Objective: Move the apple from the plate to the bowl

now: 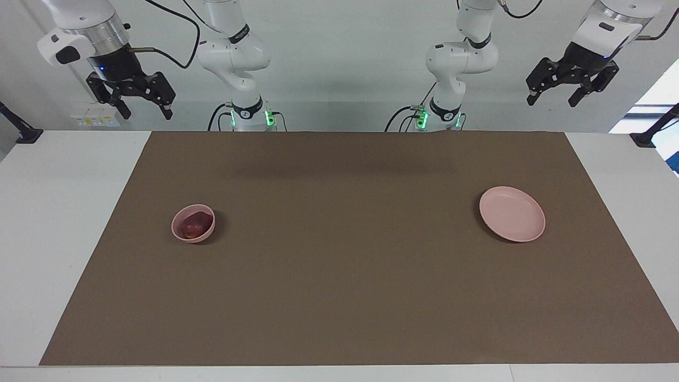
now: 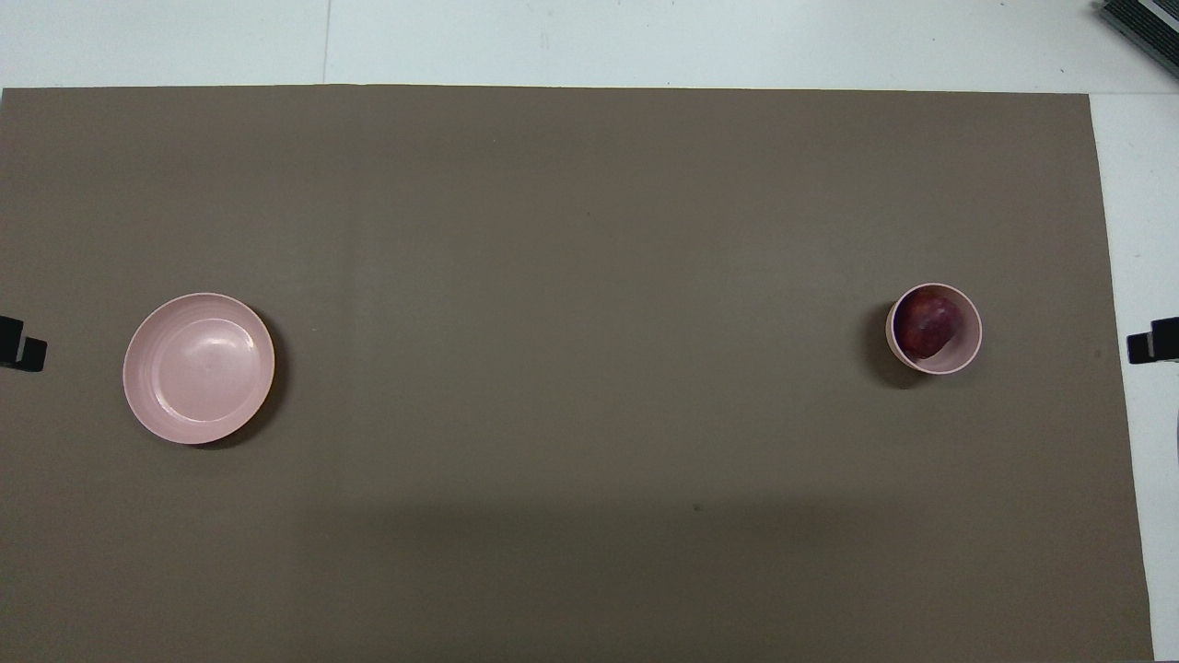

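Note:
The dark red apple [image 1: 194, 226] lies inside the small pink bowl [image 1: 208, 231], toward the right arm's end of the table; it also shows in the overhead view [image 2: 928, 324] in the bowl [image 2: 967, 348]. The flat pink plate [image 1: 512, 213] [image 2: 199, 367] lies bare toward the left arm's end. My left gripper [image 1: 553, 100] hangs open and empty, raised high above the left arm's end of the table. My right gripper [image 1: 146, 112] hangs open and empty, raised high above the right arm's end. Both arms wait.
A brown mat [image 1: 339, 276] covers most of the white table [image 1: 63, 212]. Black clamp mounts [image 1: 650, 139] stand at both table ends. Only the gripper tips [image 2: 20, 344] show at the side edges of the overhead view.

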Motion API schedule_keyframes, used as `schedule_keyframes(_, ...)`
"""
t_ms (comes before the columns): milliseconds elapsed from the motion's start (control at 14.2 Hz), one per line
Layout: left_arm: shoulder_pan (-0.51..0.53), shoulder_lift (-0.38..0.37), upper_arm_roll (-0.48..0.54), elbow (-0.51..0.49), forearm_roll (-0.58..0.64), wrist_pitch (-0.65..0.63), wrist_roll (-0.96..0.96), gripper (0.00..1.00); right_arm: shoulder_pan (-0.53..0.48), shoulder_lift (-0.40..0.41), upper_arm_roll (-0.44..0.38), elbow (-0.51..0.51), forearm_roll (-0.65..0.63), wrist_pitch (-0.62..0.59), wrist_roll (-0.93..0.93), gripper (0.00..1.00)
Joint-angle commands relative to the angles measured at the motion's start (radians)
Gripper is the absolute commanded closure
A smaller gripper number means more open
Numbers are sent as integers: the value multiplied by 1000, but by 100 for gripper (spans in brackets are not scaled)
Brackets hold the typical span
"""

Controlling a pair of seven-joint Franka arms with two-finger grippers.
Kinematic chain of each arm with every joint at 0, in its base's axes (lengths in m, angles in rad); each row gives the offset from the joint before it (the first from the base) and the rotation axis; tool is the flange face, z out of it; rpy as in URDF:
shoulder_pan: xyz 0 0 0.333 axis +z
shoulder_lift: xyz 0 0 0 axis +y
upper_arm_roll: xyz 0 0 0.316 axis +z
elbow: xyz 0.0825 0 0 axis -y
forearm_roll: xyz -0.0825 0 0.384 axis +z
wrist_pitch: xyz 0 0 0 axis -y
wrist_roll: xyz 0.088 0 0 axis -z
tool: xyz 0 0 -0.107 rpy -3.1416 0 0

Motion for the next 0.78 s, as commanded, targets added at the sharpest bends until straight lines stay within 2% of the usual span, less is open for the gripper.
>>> schedule_keyframes(0, 12, -1, -1, -3, -19, -8, 3, 0, 2, -13, 11, -14, -24, -8, -25, 0)
schedule_keyframes(282, 12, -6, -6, -5, -5, 3, 44, 0, 19, -13, 24, -14, -89, -2, -27, 0)
schedule_keyframes(705, 12, -7, -6, -5, -5, 4, 44, 0, 19, -14, 26, -17, -81, -2, -24, 0)
